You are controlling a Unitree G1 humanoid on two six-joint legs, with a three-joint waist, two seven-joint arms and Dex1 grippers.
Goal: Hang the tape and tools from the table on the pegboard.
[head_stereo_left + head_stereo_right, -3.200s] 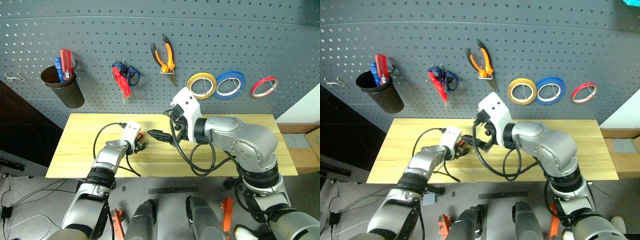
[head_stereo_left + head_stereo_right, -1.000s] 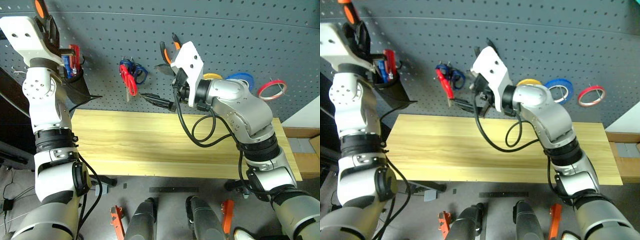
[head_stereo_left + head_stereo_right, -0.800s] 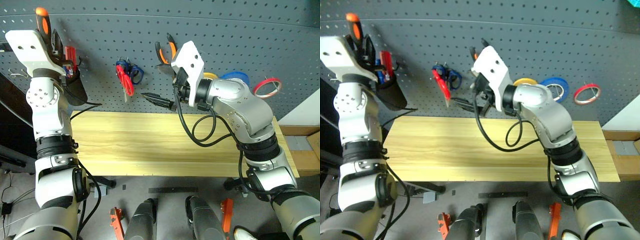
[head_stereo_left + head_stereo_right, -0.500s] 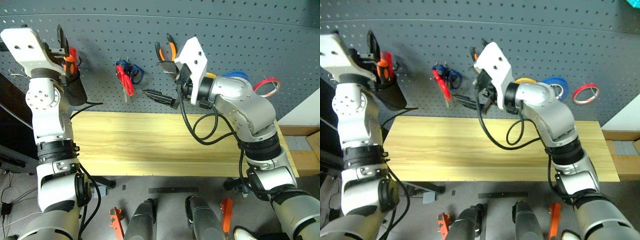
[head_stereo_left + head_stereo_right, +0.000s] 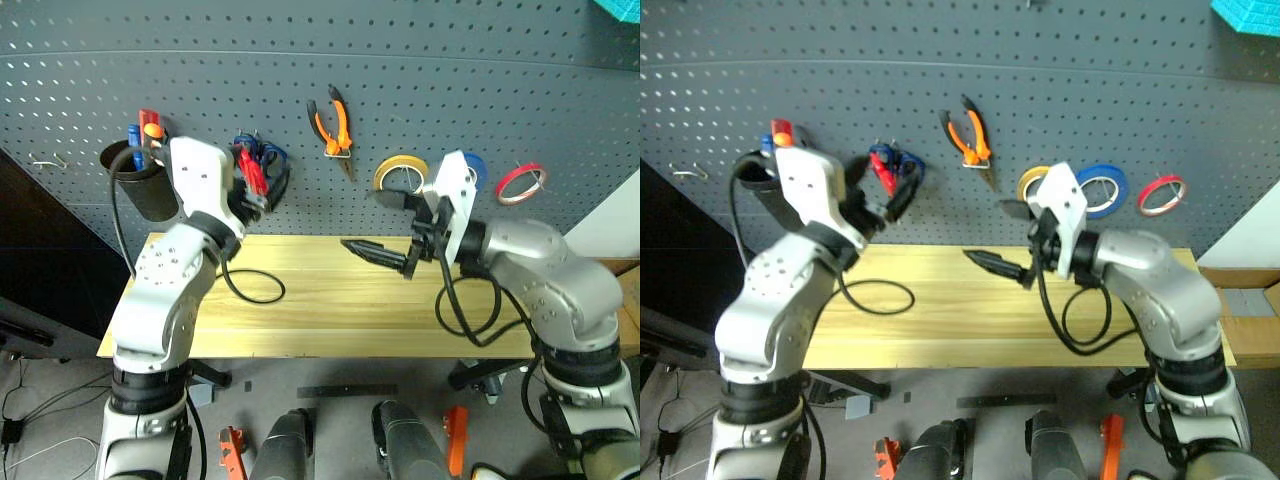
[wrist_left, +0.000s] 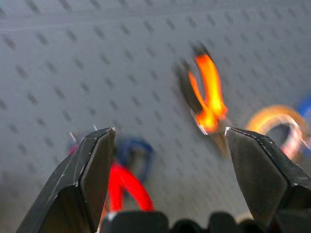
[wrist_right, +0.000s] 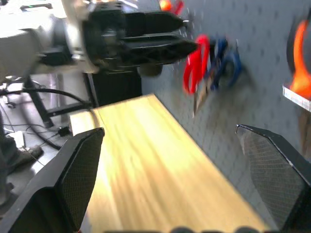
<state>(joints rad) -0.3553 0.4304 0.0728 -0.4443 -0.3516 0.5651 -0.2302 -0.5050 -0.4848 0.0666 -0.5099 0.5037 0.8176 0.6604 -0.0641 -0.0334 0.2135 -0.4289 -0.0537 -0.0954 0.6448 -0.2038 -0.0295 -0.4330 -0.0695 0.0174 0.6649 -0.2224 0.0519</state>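
Both arms had risen in front of the dark grey perforated pegboard (image 5: 520, 90) since the earliest frames. A second before, the left gripper (image 5: 262, 195) had been raised at the black cup (image 5: 140, 182) with the orange-tipped screwdriver (image 5: 151, 131) in it; now that screwdriver stood in the cup, apart from the gripper, beside a red and a blue handle. The left gripper's two black fingers stood wide apart with nothing between them, hovering just before the red-handled scissors (image 5: 248, 168), which hung on a hook together with the blue-handled scissors (image 5: 272, 155).

Beyond and to the right of that gripper, the orange-and-black-handled pliers (image 5: 334, 125) hung from a hook. Further right hung the thin yellow-amber ring of tape (image 5: 402, 174), then a blue roll (image 5: 1101, 190) and a red roll (image 5: 521, 181).

The right gripper (image 5: 378, 225) was below the pliers and pointed level toward the left arm, its jaws spread wide and empty, the lower finger (image 5: 375, 254) over the light yellowish wood-grain table (image 5: 300, 325). A loop of black cable (image 5: 255, 289) hung from the left arm above the tabletop, below the left gripper.
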